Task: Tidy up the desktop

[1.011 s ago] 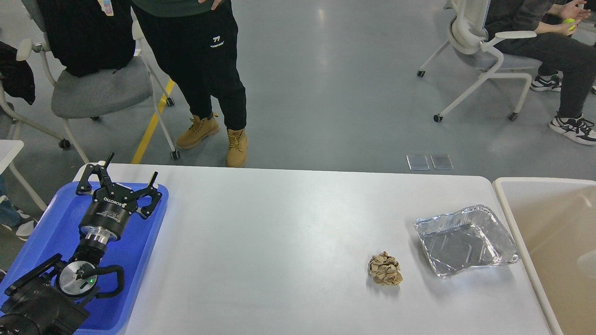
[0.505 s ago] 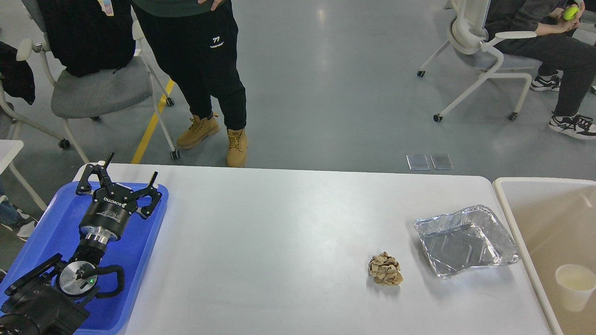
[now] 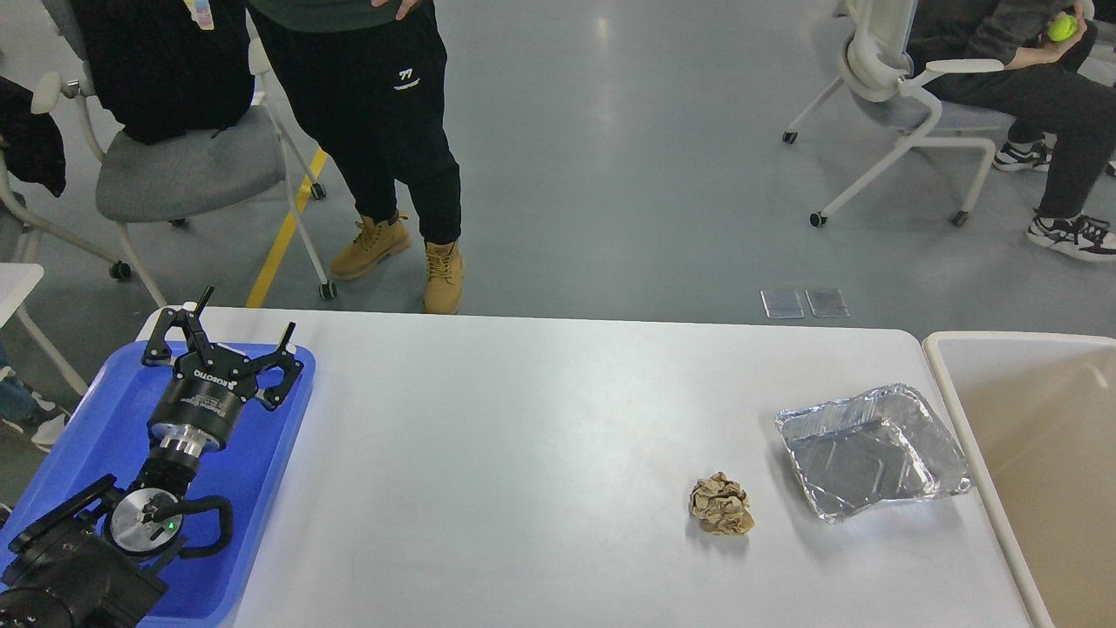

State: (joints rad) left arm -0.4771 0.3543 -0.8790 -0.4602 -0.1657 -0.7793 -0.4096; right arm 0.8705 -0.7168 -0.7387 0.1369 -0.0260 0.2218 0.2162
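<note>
Hovering over the blue plastic tray (image 3: 96, 419), the black two-finger left gripper (image 3: 228, 336) (marked "ROBOTIQ") gapes wide, holding nothing.

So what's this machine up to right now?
It is tidying the desktop. Its left end effector hangs open and empty over a blue tray at the left edge. A crumpled brown paper ball and an empty foil tray lie untouched on the right, beside a beige tub. No right arm is in view.
</note>
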